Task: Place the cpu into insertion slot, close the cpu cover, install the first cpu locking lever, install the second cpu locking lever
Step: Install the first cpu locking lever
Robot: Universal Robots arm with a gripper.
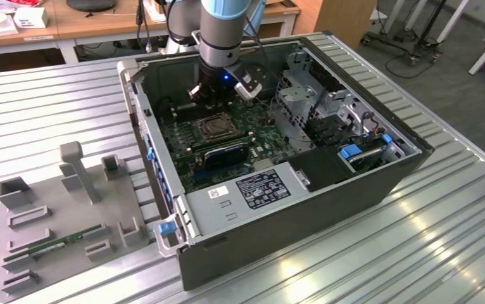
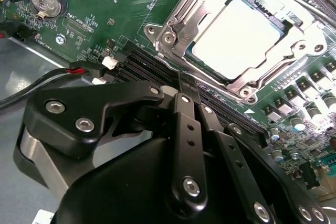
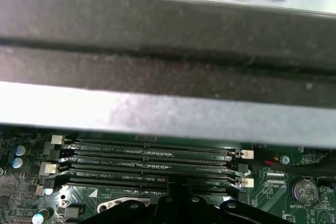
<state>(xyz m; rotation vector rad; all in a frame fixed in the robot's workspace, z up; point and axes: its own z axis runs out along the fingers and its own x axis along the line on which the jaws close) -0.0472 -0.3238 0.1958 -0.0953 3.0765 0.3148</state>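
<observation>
We see the cpu [image 2: 236, 38] seated flat in the insertion slot [image 2: 286, 24], with the cpu cover [image 2: 181, 19] lowered around it so its cut-out frames the chip's pale face. The gripper [image 2: 190, 98] hangs just beside the socket, over the memory slots [image 3: 152, 163], its fingers [image 2: 184, 129] pressed together and empty, apparently poised for lever work inside the computer case [image 1: 225, 215].

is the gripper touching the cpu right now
Apart. In the second wrist view the gripper has its fingers together over the memory slots, with green board between it and the cpu under its cover.
</observation>
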